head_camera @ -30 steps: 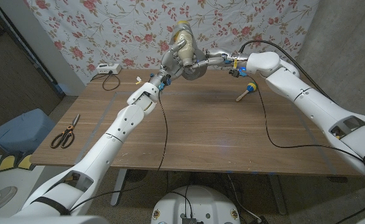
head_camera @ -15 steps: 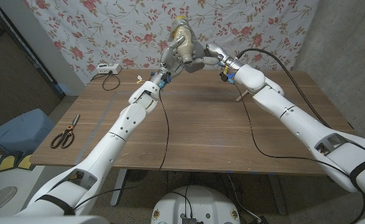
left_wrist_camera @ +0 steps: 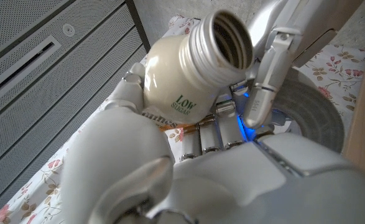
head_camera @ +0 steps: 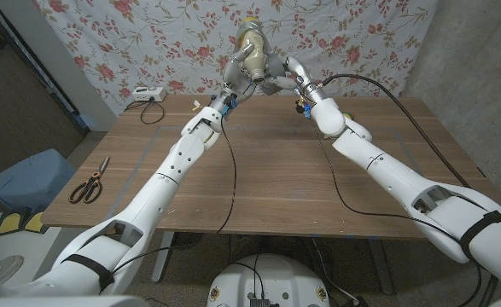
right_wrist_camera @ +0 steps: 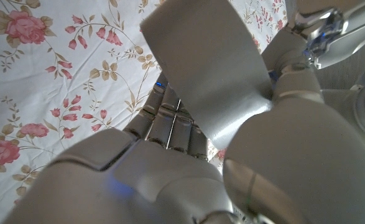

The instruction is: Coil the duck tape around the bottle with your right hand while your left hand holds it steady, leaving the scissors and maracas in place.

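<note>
L hand [head_camera: 237, 72] grips bottle [head_camera: 249, 44] held high; R hand [head_camera: 286, 75] holds tape [right_wrist_camera: 201, 68] beside it; scissors [head_camera: 89, 182] on table.

We see a floral curtain [head_camera: 148, 43] behind the wooden table [head_camera: 267, 188], grey wall [head_camera: 480, 43] at right, blue bin [head_camera: 24, 177] left.

The bottle [left_wrist_camera: 185, 78] is cream with dark green lettering, sitting right above the glossy silver-grey fingers [left_wrist_camera: 266, 81]. Behind it hangs a white cloth [head_camera: 148, 34] with a red rose print. Table [head_camera: 276, 183] is dark brown wood, and the scissors [head_camera: 88, 185] have black handles.
</note>
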